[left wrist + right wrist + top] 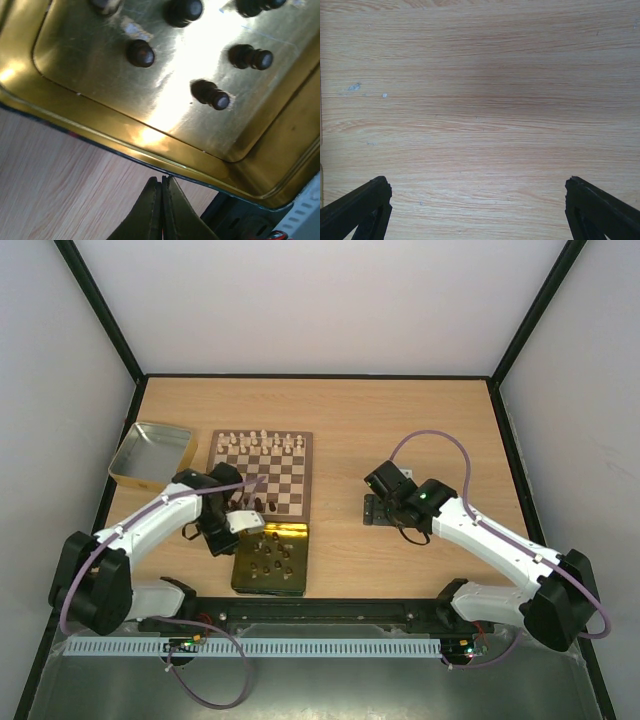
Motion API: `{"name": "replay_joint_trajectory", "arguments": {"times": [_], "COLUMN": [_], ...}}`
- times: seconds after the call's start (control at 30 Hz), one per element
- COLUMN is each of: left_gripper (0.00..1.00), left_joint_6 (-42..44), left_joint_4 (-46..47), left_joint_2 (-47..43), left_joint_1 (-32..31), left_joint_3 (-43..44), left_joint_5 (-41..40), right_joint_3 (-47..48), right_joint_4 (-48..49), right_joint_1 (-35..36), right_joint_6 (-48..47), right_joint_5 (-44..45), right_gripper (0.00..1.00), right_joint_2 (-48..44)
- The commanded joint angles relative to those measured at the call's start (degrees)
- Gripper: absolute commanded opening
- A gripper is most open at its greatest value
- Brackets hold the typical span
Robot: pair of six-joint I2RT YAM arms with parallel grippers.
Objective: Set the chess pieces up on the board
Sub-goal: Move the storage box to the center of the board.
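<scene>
The board [262, 475] lies left of centre, with cream chess pieces [262, 443] lined up along its far rows. A few dark pieces [259, 504] stand at its near edge. More dark pieces [272, 556] lie in a shiny gold tray [244, 575] just in front of the board. In the left wrist view several of these dark pieces [140, 53] rest on the tray floor. My left gripper [222, 540] [161, 179] is shut with nothing in it, over the table beside the tray's rim [150, 145]. My right gripper [385, 508] [476, 182] stands open above bare table right of the board.
A second gold tin [152, 453] sits at the far left, beside the board. Pale walls edge the table on the left, right and far sides. The arms' base rail [320, 615] runs along the near edge in front of the tray.
</scene>
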Motion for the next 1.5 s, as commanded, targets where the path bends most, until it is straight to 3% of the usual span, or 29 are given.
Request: {"name": "replay_joint_trajectory", "arguments": {"times": [0.0,0.67,1.03,1.47], "left_gripper": [0.02,0.02,0.02,0.02], "left_joint_6": [-2.5,-5.4,-7.2,-8.4], "left_joint_4": [-2.2,4.4,7.5,8.7], "left_joint_2": [1.3,14.3,21.9,30.0], "left_joint_1": [-5.3,-15.8,-21.1,-23.6], "left_joint_3": [1.6,9.0,15.0,23.1], "left_joint_5": [2.6,3.6,4.5,5.5], "right_joint_3": [0.9,-2.3,-2.6,-4.7], "right_joint_4": [-2.4,-2.0,-0.9,2.3], "right_joint_1": [0.2,0.2,0.2,0.2], "right_joint_6": [0.9,5.4,4.4,-0.4], "right_joint_5": [0.7,-4.8,-11.5,-18.7], "right_gripper": [0.90,0.85,0.58,0.51], "right_joint_2": [-0.3,-0.9,-1.4,4.4]}}
